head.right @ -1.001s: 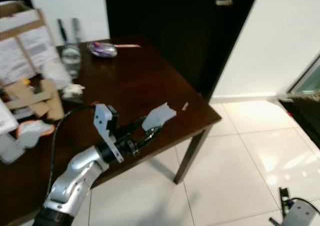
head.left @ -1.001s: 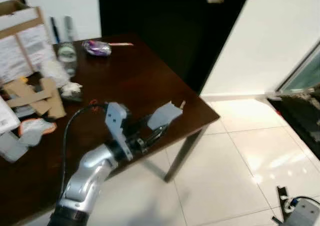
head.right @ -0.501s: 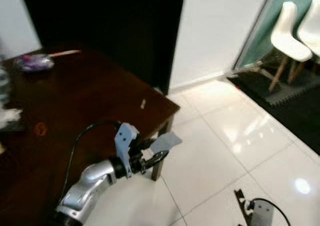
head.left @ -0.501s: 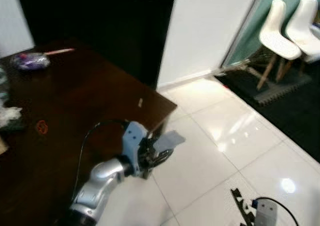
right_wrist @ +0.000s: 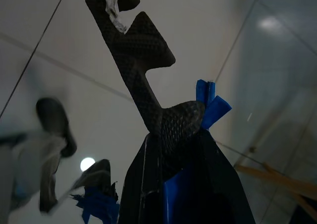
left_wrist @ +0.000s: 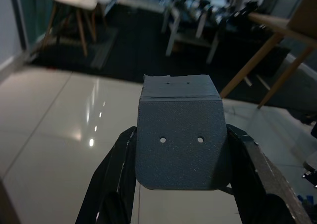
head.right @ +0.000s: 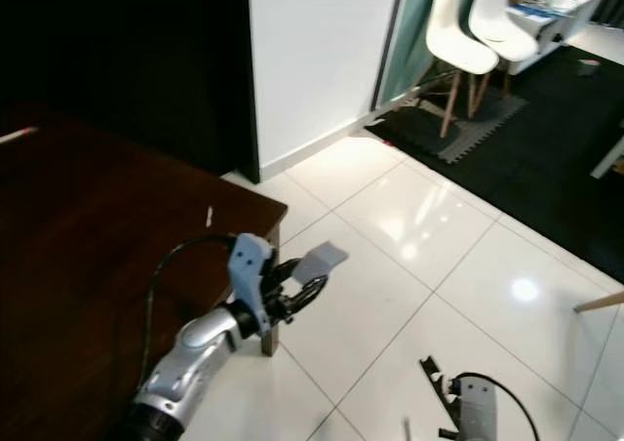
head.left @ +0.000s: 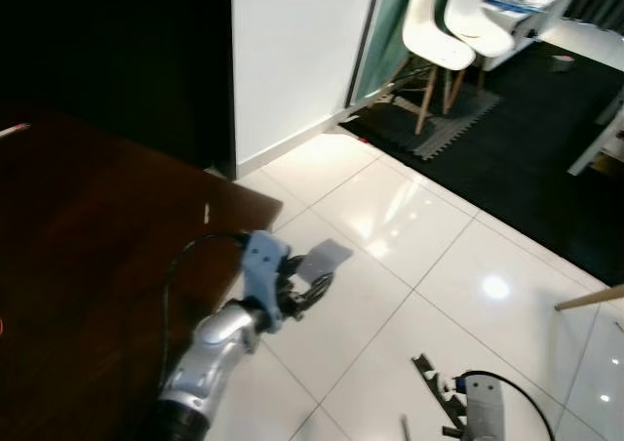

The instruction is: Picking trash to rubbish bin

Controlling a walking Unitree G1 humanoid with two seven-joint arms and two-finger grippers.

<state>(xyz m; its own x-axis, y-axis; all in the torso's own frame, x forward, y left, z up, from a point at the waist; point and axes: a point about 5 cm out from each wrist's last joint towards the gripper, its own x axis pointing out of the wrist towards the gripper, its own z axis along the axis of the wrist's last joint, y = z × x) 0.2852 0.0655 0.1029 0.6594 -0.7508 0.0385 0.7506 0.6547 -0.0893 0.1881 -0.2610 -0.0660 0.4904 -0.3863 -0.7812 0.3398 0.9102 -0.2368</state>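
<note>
1. Carrying step: a flat grey card scrap [left_wrist: 176,137] with two small punched holes is pinched between the two black fingers of the left gripper [head.left: 310,287], so this gripper is clamped on the trash.
2. In the left wrist view the scrap stands up between the fingers [left_wrist: 113,179], its long axis running out along them and its free end ahead of the tips; it looks stiff and light, likely to slip only if the pinch loosens.
3. In the head views the scrap [head.right: 321,261] hangs in the air just past the corner of the dark wooden table [head.left: 88,256], over the white tiled floor [head.left: 458,304].
4. Left arm is extended forward and is the one with the trash; the right gripper [right_wrist: 168,130] hangs low near the floor, fingers pressed together on a dark, notched strip, blue tape on one tip.
5. No rubbish bin can be made out in these pictures, so which way it lies from the scrap cannot be told; judged: pick-up done, drop-off not yet done, next move needs the bin in sight before releasing.
6. Further out: two white chairs [head.left: 453,26] on a dark mat [head.left: 507,139], a white wall panel [head.left: 292,51] beside a dark doorway, and a small scrap [head.left: 206,213] left on the table near its corner.
</note>
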